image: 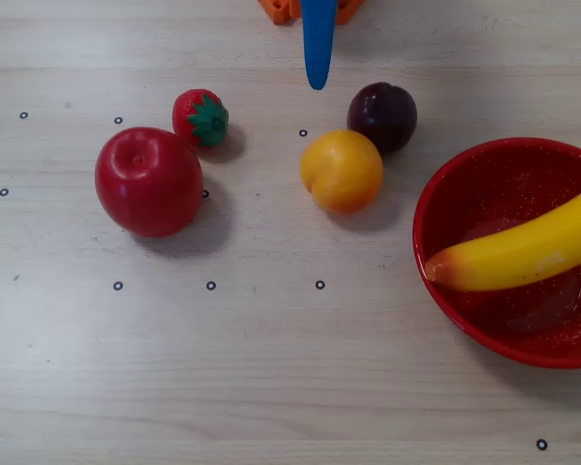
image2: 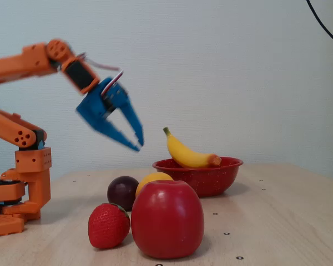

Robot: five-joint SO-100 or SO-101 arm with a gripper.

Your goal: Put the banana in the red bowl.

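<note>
Table: pale wood-grain top with small black ring marks scattered over it; carries every item below.

Arm: orange, jointed, based at the left of the fixed view and reaching up and rightward. In the overhead view only an orange scrap shows at the far edge.

Gripper: blue, two-fingered, raised well above the table and pointing down to the right in the fixed view. Its fingers stand somewhat apart, with wall visible between them, and nothing is held. In the overhead view one blue finger juts in from the far edge (the rest is out of frame).

Red bowl: large, glossy, finely white-speckled, at the right of the overhead view and cut by the right edge. In the fixed view it sits behind and a little right of the other fruit.

Banana: yellow, lying in the red bowl, reddish-orange tip over the bowl's left rim in the overhead view. In the fixed view its green stem end slants upward, clear of the rim.

Apple: shiny red, at the left of the overhead view; nearest the camera in the fixed view.

Orange-yellow fruit: round, centre, left of the bowl.

Plum: dark purple, just beyond the orange-yellow fruit, to its right.

Strawberry: red with green cap, just beyond the apple.
</note>
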